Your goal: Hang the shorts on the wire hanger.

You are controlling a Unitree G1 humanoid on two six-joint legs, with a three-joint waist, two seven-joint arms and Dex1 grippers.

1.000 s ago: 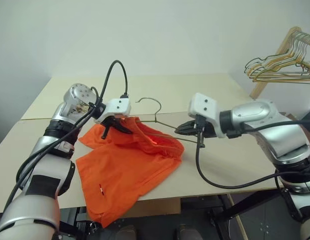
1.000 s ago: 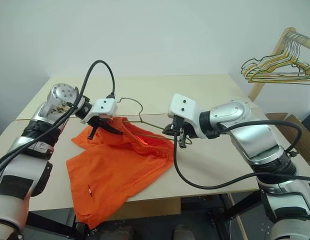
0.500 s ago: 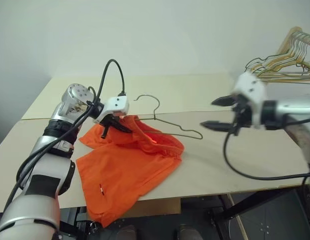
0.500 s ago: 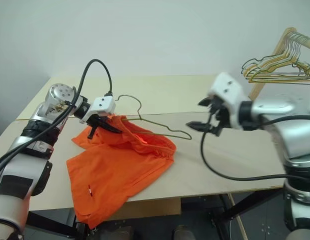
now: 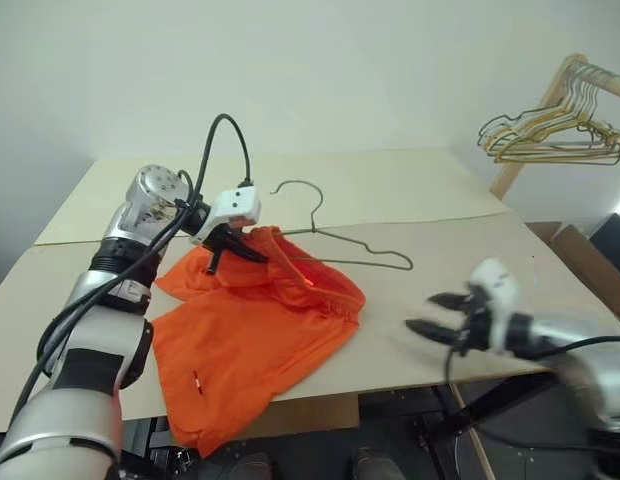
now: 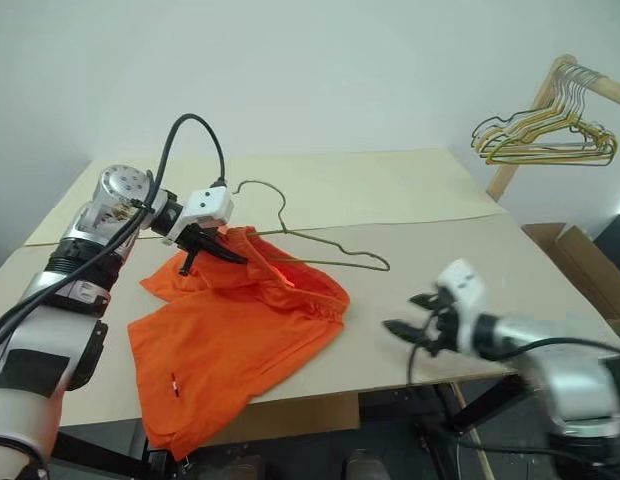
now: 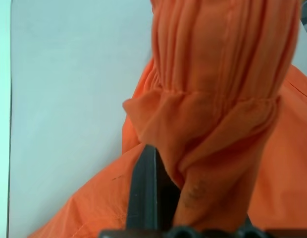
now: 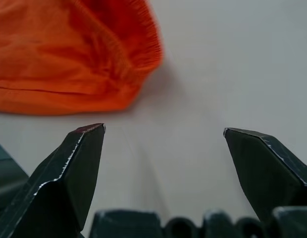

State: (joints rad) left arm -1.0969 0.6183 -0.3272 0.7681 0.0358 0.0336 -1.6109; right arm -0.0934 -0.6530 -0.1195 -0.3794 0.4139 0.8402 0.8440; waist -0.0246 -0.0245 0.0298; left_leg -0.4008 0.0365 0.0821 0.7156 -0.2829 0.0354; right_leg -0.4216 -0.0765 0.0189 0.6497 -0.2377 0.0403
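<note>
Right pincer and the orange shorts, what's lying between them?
Nothing: bare table separates the open right pincer from the shorts, seen in the right wrist view.

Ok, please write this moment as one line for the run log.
left gripper: shut on shorts waistband, lifted | wire hanger: one end inside shorts, rest on table | right gripper: open, empty, apart from hanger

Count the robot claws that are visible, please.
2: the left claw grips the shorts; the right claw is open near the table's front edge.
</note>
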